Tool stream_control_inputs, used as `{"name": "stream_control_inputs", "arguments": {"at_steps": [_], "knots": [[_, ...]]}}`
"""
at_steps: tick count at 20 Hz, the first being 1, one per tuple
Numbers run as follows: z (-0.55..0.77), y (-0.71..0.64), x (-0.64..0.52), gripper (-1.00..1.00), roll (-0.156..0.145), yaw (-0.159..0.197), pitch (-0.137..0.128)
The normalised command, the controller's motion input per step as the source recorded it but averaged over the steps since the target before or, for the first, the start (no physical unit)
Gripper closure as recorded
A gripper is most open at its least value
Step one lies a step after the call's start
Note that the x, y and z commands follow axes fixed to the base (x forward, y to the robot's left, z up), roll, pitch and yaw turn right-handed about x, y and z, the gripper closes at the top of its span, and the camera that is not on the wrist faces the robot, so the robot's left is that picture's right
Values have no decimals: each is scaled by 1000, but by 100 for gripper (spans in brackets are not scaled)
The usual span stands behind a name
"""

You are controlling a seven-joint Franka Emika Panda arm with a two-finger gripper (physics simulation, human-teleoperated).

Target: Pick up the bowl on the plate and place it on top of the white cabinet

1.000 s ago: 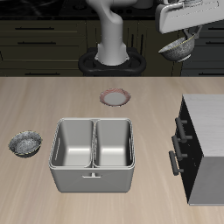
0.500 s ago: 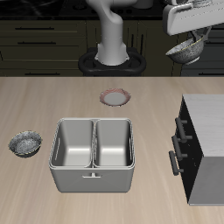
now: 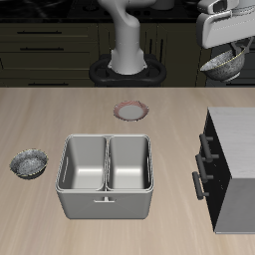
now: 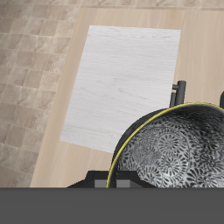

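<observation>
My gripper (image 3: 231, 48) is shut on the grey metallic bowl (image 3: 227, 64) and holds it high in the air, behind the back end of the white cabinet (image 3: 235, 134). In the wrist view the bowl's speckled shiny inside (image 4: 175, 150) fills the near field, with the cabinet's pale top (image 4: 122, 83) below it and off to one side. The plate (image 3: 132, 111), with its reddish-brown rim, lies bare on the table behind the basin.
A steel two-compartment basin (image 3: 107, 175) stands mid-table near the front edge. A second grey bowl (image 3: 30, 163) lies on the table beside it. The robot's base (image 3: 127, 68) stands at the table's back. The cabinet's bar handles (image 3: 203, 164) face the basin.
The gripper has carried the bowl sideways toward the cabinet's side and slightly down. Nothing else moved.
</observation>
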Motion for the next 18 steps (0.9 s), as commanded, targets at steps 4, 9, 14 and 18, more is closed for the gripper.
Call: {"name": "stream_control_inputs", "arguments": {"at_steps": [4,9,14,18], "knots": [[-6,128,124,100,28,8,3],[-39,136,112,100,21,7,9],[4,144,206,100,-1,5,7],[-21,145,145,100,3,16,-5]]}}
